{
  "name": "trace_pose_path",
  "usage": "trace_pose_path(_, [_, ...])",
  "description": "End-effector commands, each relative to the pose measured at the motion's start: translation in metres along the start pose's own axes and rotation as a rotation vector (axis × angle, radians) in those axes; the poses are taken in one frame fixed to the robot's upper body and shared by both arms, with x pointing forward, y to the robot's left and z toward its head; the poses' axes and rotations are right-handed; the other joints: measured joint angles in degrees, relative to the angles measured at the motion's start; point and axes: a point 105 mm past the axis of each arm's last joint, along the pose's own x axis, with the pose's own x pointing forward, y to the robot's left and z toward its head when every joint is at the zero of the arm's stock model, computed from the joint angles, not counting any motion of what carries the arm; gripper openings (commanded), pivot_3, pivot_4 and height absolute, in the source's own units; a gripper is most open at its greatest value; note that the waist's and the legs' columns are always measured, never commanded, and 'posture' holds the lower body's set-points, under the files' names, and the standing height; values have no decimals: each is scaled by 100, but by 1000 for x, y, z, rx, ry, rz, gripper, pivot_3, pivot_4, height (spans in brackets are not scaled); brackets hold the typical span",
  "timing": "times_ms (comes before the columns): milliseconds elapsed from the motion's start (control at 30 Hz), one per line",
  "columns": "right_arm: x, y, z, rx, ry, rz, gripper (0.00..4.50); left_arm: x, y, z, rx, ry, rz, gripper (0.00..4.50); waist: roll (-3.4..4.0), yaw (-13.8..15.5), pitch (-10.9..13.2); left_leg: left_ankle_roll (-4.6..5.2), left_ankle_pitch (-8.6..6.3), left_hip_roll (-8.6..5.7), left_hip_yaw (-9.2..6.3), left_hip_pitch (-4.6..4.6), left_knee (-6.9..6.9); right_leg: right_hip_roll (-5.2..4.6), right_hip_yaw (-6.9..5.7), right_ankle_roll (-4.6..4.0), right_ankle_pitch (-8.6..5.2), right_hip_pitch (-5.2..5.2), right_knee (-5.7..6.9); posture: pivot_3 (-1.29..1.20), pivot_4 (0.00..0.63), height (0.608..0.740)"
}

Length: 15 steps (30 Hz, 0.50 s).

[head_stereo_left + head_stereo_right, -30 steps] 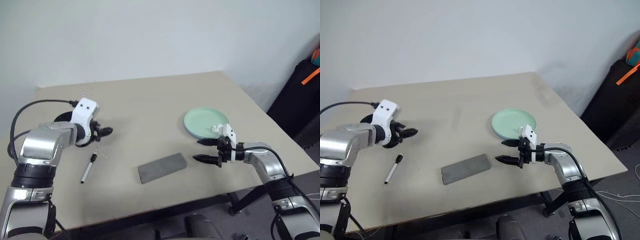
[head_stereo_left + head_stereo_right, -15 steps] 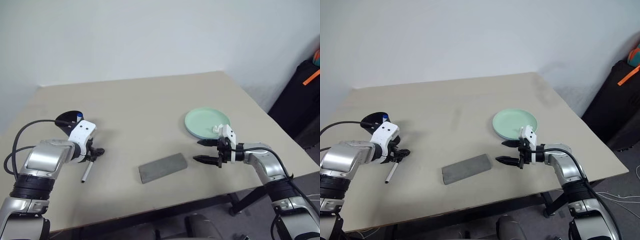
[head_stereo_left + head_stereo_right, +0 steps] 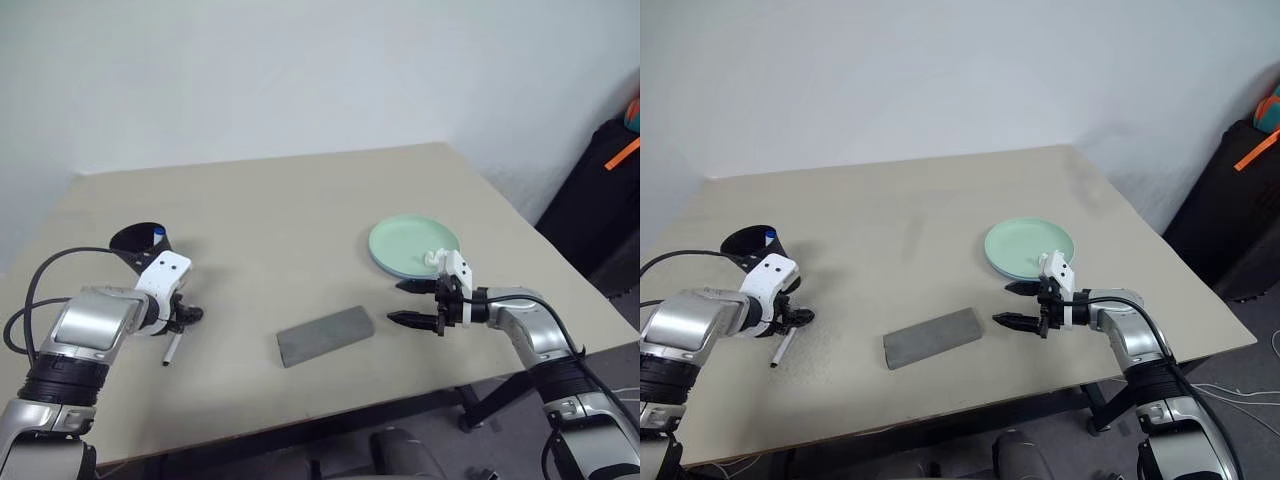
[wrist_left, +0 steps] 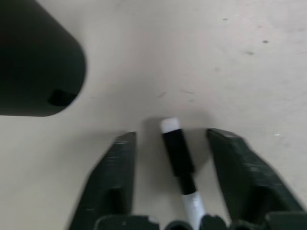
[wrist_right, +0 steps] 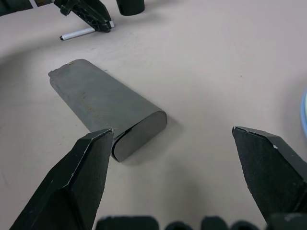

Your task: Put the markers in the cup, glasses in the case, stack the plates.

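Left gripper (image 4: 170,158) down over marker (image 4: 178,158), jaws astride, not yet clamped. Cup (image 3: 140,240) at eleven o'clock, blue-ended marker inside. Case (image 3: 325,335) closed. Green plate (image 3: 405,240) atop blue. Right gripper (image 3: 412,303) wide open, empty.

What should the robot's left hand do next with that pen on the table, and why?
Probably close the left end effector on the marker. In the left wrist view the marker lies on the table between the two fingers, with gaps on both sides, so it isn't gripped yet. The black cup stands close by, ready for it to go in afterwards.
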Motion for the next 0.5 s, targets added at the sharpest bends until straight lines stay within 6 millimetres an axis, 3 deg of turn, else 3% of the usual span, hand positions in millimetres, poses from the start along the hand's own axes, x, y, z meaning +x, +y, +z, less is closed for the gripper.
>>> trace_pose_path(33, [0,-3,12,-50,-17,-4,4314,1,0,-2,-19,5,-4,912,0,1,0,0,0,0,0,1,0,0,0,0,0,1,1,0,0,740])
trace_pose_path(133, [0,-3,12,-51,-17,-7,4314,-1,1,4,-22,-14,-4,28,0,1,0,0,1,1,-1,5,0,1,-1,0,0,3,5,0,0,740])
trace_pose_path(267, [0,-3,12,-51,-18,-9,4314,-3,1,12,-14,-41,1,30,0,2,0,-1,2,1,0,7,1,1,-1,0,0,3,5,0,0,740])
trace_pose_path(433, [1,-4,11,-53,-19,-11,4314,-10,-8,51,15,-216,-29,30,-6,10,1,-2,2,0,-7,-2,4,0,-6,0,0,2,0,0,0,740])
trace_pose_path(500, [2,-5,12,-57,-19,-14,4314,-19,-11,84,41,-378,-32,30,-8,10,1,-2,2,-2,-5,-6,4,-1,-4,1,0,1,-3,0,0,740])
